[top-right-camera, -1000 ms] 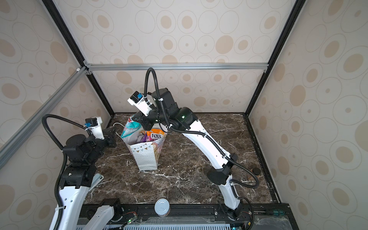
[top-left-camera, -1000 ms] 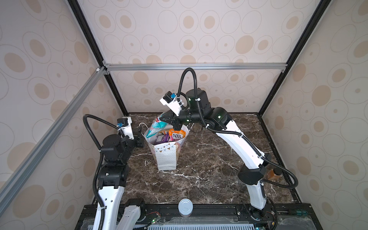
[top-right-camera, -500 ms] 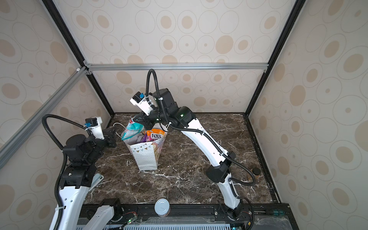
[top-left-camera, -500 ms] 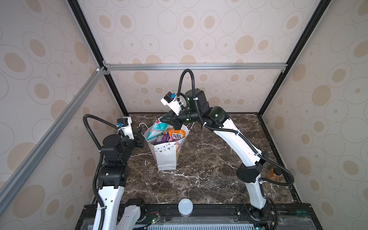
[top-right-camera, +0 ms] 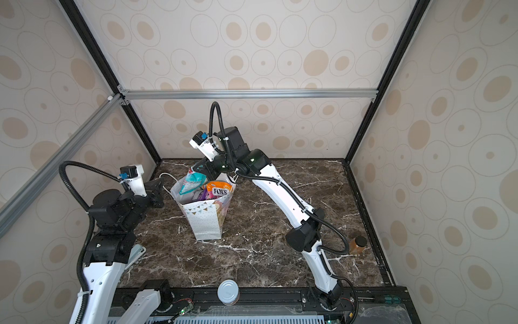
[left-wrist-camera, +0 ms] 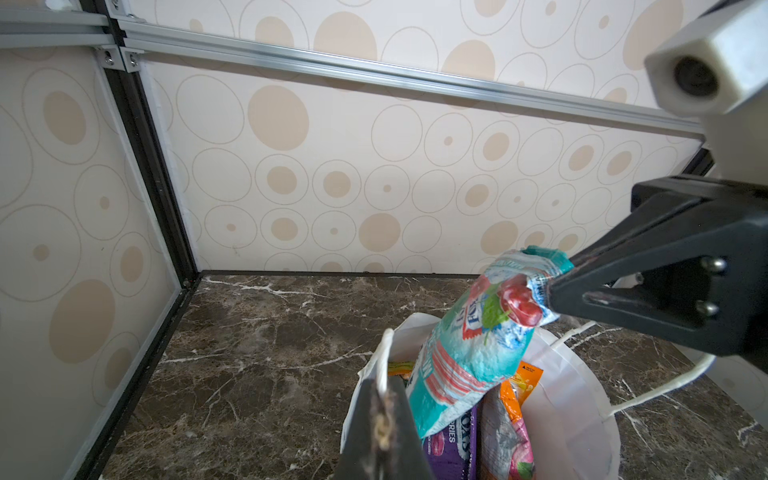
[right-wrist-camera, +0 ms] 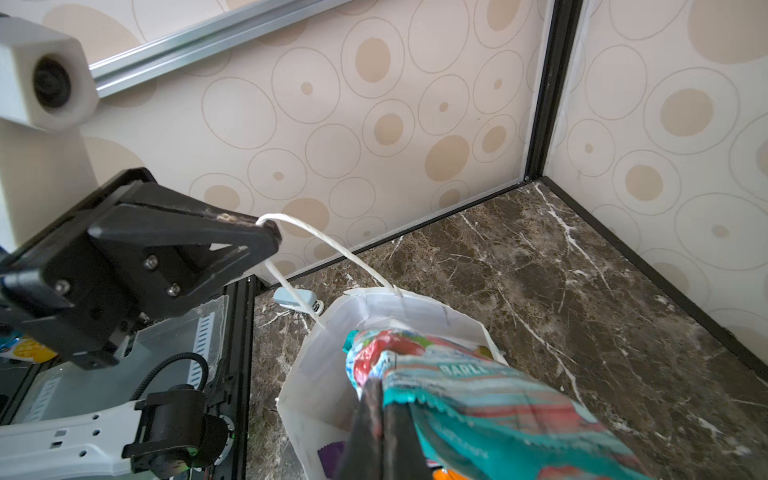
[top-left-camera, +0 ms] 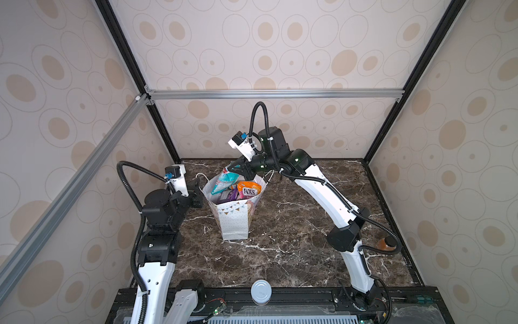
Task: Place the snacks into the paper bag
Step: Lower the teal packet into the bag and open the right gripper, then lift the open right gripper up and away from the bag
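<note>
The white paper bag [top-left-camera: 235, 221] [top-right-camera: 206, 221] stands upright mid-table with its mouth open. Inside it stand an orange FOX'S packet [top-left-camera: 249, 190] [top-right-camera: 220, 191] and a purple one [left-wrist-camera: 453, 440]. My right gripper [top-left-camera: 231, 168] [right-wrist-camera: 380, 399] is shut on the top edge of a teal packet [top-left-camera: 224, 182] [left-wrist-camera: 469, 357] [right-wrist-camera: 498, 407], which hangs tilted with its lower end inside the bag's mouth. My left gripper [left-wrist-camera: 384, 399] [right-wrist-camera: 270, 232] is shut on the bag's white cord handle [right-wrist-camera: 332, 245] at the bag's left side, holding it up.
An amber bottle [top-left-camera: 385, 243] [top-right-camera: 356, 244] stands at the table's right edge behind the right arm. A white round cap [top-left-camera: 261, 291] sits on the front rail. A pale blue stapler-like thing [right-wrist-camera: 297, 298] lies by the left arm's base.
The right arm's elbow has swung a little to the left. Its gripper and the teal packet stay almost in the same spot over the bag. The left arm has not moved.
</note>
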